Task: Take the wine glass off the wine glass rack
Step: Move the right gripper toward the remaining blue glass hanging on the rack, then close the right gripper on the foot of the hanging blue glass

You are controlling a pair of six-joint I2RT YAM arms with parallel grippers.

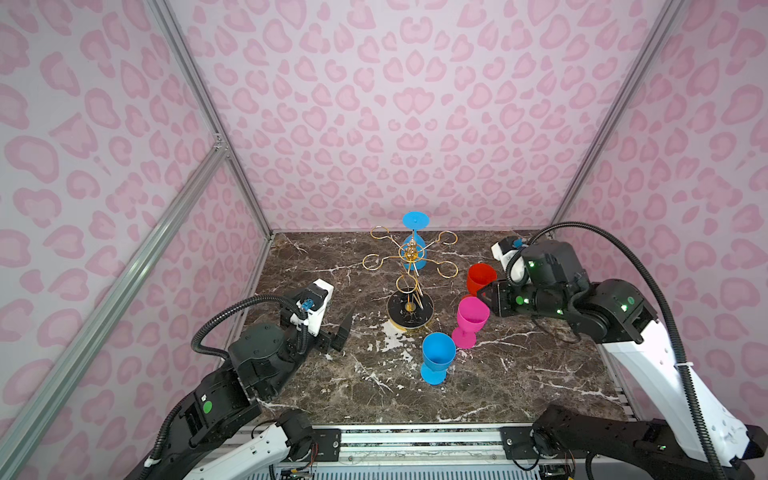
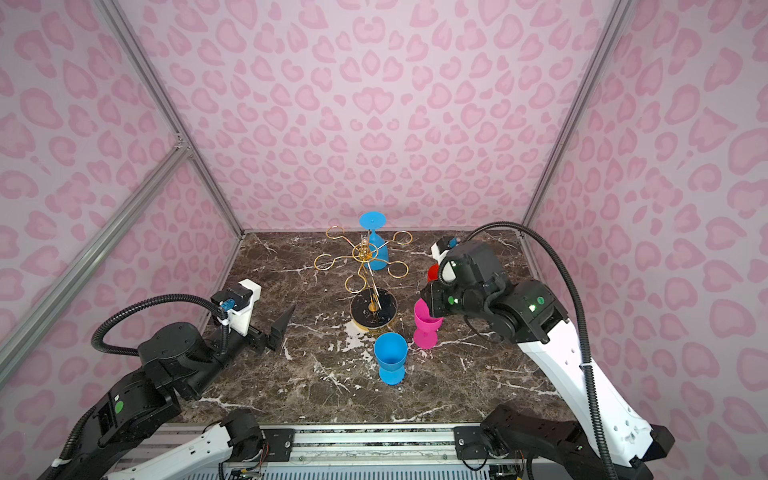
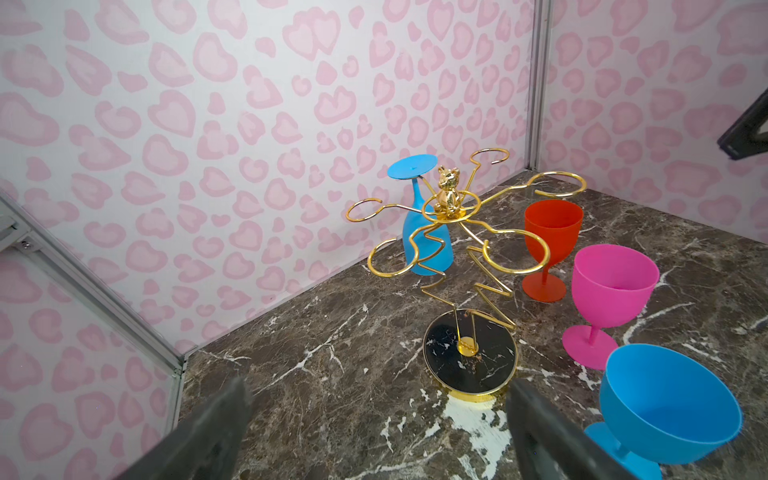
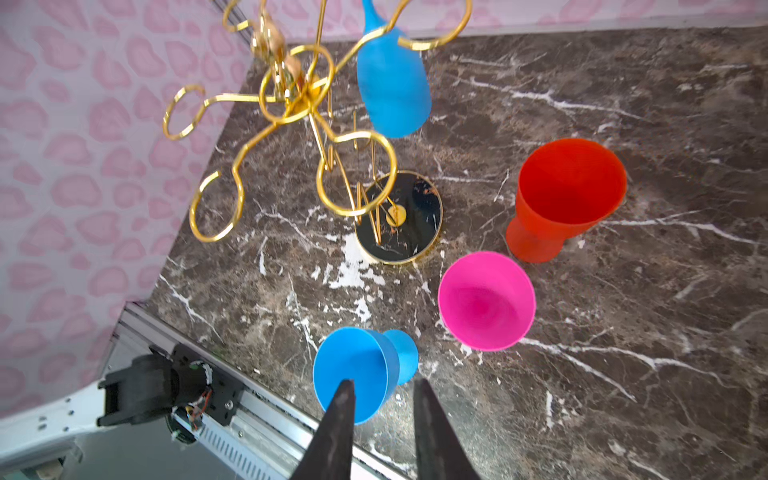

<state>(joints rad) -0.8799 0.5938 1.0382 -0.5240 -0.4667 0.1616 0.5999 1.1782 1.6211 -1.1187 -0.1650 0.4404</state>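
The only marking I can pick out is a round green sticker [image 1: 206,406] on the left arm, and any print on it is too small to read.

The wine glass rack [image 1: 399,312] stands near the middle of the marble desk [image 1: 332,395], with a small gold bear [image 3: 448,191] on its hub. One blue wine glass [image 1: 415,220] hangs upside down from the rack's far arm, its foot resting on the wire loop and its bowl dangling clear of the desk.

The right gripper [image 4: 383,386] hovers to the right of the rack, above the gap between the red glass [image 1: 481,277] and the pink glass [image 1: 471,318]. Its jaws are a little apart and grip nothing. The hanging wine glass is well apart from them, off towards the back wall.

The left gripper [image 3: 378,388] is held high on the left of the rack, its jaws spread wide and empty. They face the rack's black base, and the wine glass hangs beyond the gold wires. A second blue glass [image 1: 438,353] stands upright just in front of the base.
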